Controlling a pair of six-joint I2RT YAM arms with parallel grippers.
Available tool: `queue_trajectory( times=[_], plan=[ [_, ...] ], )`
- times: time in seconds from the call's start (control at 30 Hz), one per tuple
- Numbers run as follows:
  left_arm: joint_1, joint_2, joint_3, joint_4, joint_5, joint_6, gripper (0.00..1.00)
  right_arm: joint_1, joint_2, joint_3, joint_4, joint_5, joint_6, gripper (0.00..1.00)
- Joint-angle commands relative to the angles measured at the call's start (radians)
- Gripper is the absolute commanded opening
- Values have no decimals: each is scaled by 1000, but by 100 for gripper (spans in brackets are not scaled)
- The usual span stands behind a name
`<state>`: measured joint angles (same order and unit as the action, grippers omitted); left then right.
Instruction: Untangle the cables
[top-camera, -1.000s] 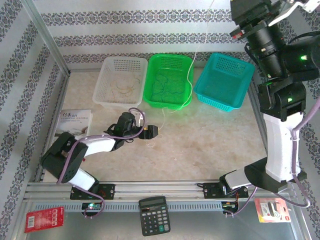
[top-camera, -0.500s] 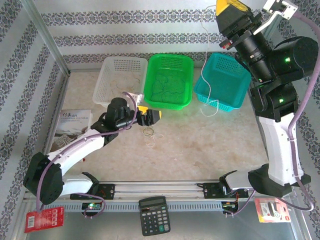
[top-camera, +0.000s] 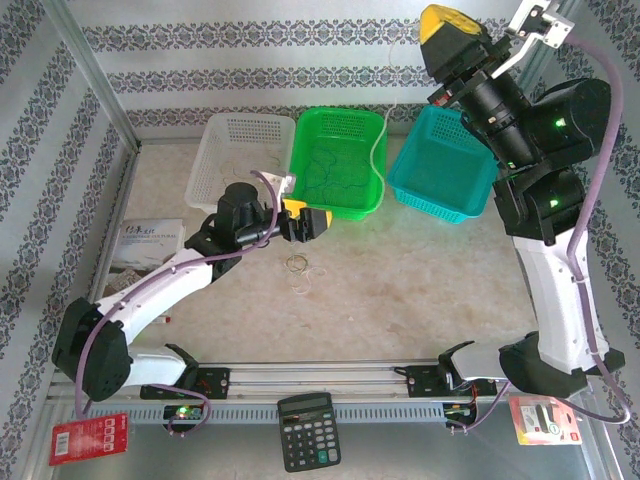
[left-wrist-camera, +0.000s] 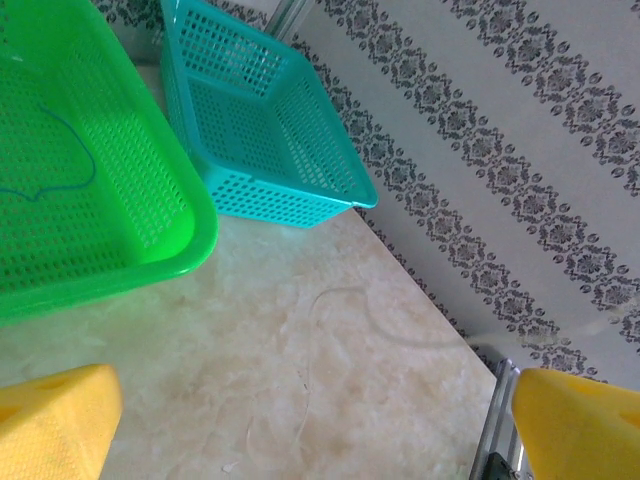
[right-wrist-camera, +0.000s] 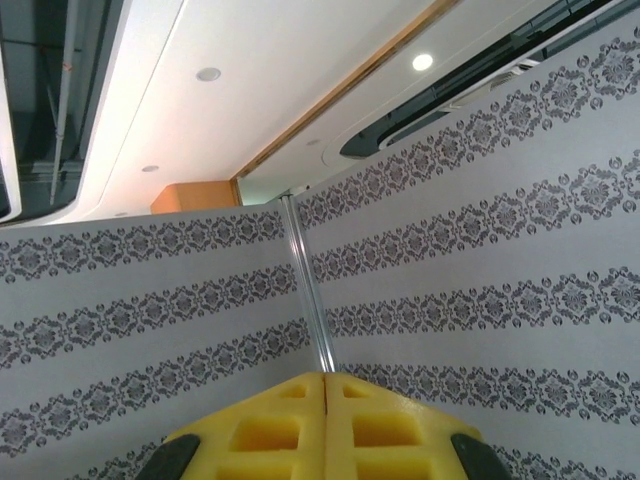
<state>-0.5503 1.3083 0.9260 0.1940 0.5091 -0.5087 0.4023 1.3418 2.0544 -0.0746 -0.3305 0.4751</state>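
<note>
The cables look partly sorted, as I judge it. Blue-grey strands (top-camera: 330, 170) lie in the green basket (top-camera: 335, 207), while a small cluster of tan curly loops (top-camera: 300, 268) sits on the counter (top-camera: 430, 290), not yet parted. One whitish strand (top-camera: 378, 140), thin and wavy, dangles over the green basket's far right corner. It hangs from the right pincer (top-camera: 447, 22), which is raised high with its pads pressed together on it. The left pincer (top-camera: 310, 222) hovers near the loops on the basket side, spread wide and holding nothing.
</note>
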Motion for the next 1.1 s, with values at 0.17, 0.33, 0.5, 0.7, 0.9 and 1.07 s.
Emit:
queue_trajectory(
  times=[0.17,0.33,0.5,0.7,0.9,1.07],
  plan=[
    [-51,32,13,116,76,15,100,53,-4,-76,42,-29,17,0],
    [-82,31,42,179,115,31,100,119,-23,-146,39,-27,-9,0],
    [-96,42,72,203,115,26,100,149,-29,-177,40,-27,-13,0],
    [-102,84,95,239,96,16,100,168,-25,-171,41,-33,-8,0],
    [-108,146,125,283,95,-2,100,175,-22,-149,38,-38,5,0],
    [-118,192,139,331,107,-26,98,181,-18,-135,39,-39,8,0]
  ],
)
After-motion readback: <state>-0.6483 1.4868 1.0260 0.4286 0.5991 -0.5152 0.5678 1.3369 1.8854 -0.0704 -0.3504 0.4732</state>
